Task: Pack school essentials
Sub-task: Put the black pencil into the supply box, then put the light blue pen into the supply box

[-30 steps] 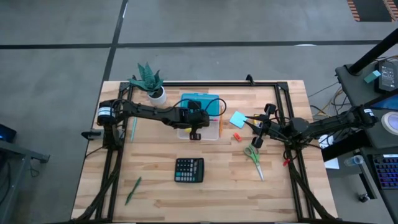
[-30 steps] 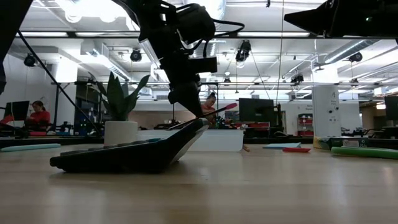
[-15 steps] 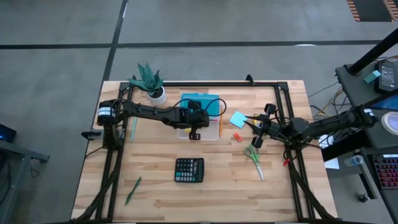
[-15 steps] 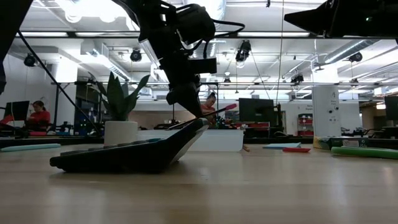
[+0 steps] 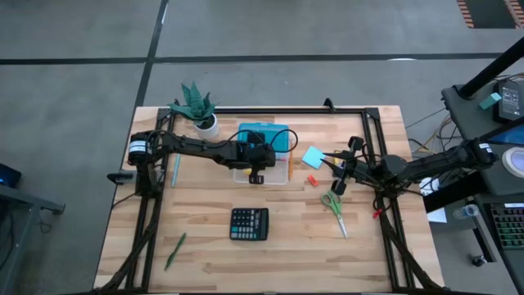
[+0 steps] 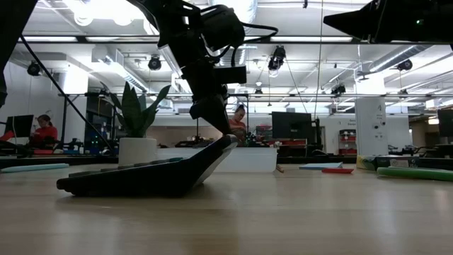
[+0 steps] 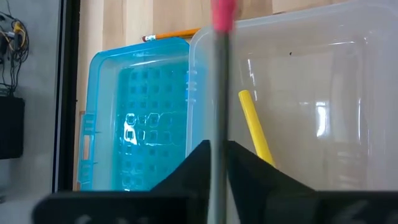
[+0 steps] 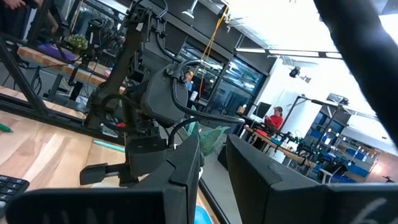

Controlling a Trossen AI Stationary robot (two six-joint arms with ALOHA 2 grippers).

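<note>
My left gripper [image 5: 256,175] hangs over the clear box [image 5: 264,170], its fingers a little apart. A blurred grey pencil with a pink-red end [image 7: 222,14] runs through the gap between them [image 7: 217,148]. A yellow pencil [image 7: 255,127] lies inside the box. The blue lid [image 5: 266,138] lies beyond the box, and an orange pencil [image 5: 290,164] lies beside it. The light-blue note pad [image 5: 313,156], red eraser [image 5: 311,180] and green-handled scissors [image 5: 334,205] lie to the right. My right gripper [image 5: 342,166] waits above them, slightly open and holding nothing. My left gripper has the grey pencil's shaft [image 7: 217,93] in the narrow gap between its two fingers, which slant down from above the clear box. The pencil is blurred, and I cannot tell whether the fingers touch it.
A black calculator [image 5: 249,223] lies at the table's near middle, and a green pen [image 5: 174,250] lies at the near left. A potted plant [image 5: 196,108] stands at the far left. A black frame rail [image 5: 270,110] runs along the far edge.
In the low view the pencil stuck out of my left gripper on a slant, with its red end raised to the right. It no longer shows there. Both arms have kept still.
</note>
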